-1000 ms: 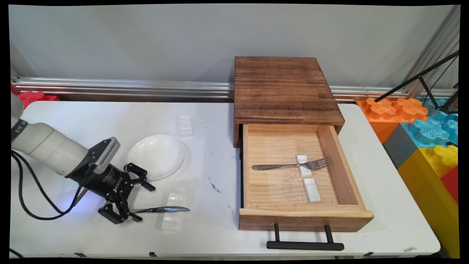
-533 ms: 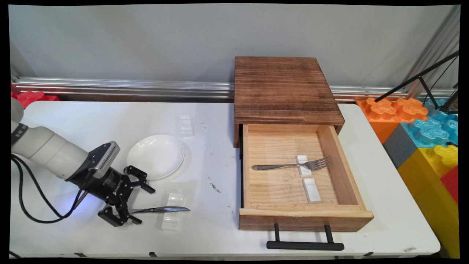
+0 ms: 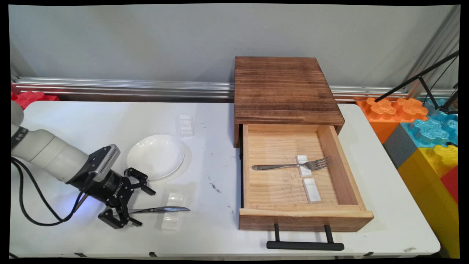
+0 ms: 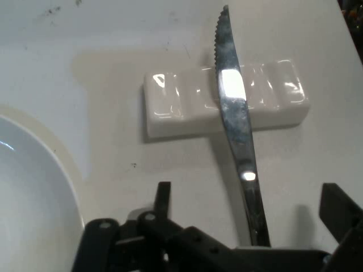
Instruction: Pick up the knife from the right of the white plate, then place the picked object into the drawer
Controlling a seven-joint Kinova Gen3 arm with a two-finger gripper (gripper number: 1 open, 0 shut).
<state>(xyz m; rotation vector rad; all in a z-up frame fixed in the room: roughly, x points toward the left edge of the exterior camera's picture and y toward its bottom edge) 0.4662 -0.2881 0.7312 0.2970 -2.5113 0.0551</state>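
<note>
**Inspector:** State of the gripper [image 3: 144,206]?

**Assistant:** Open. It is low over the white table [image 3: 220,121], with one finger on each side of the table knife's [image 3: 161,209] handle. The hand view shows a gap between each finger and the handle. Nothing is gripped.

**Inspector:** Position of the knife?

**Assistant:** It lies flat, pointing straight out ahead of the gripper. The handle end is between the jaws. The serrated blade [image 4: 229,85] crosses a white ceramic cutlery rest [image 3: 171,220] just beyond the fingertips and sits in one of its grooves. The tip overhangs the rest's far side.

**Inspector:** Adjacent items?

**Assistant:** A white plate [image 3: 155,156] is beside the gripper on the wall side, close but not touching. Its rim fills the left of the hand view. A second cutlery rest [image 3: 186,125] lies bare beyond the plate.

**Inspector:** Further off?

**Assistant:** A wooden drawer unit [image 3: 285,88] stands well ahead of the gripper, in line with the knife's tip. Its drawer [image 3: 304,218] is pulled fully out. Inside, a fork [image 3: 278,167] lies with its neck across one small white rest [image 3: 302,172]. Another rest [image 3: 311,190] next to it carries nothing.

**Inspector:** Finding?

**Assistant:** The fork is in the drawer on a rest. The knife is on the table, straddled and ungrasped.
</note>
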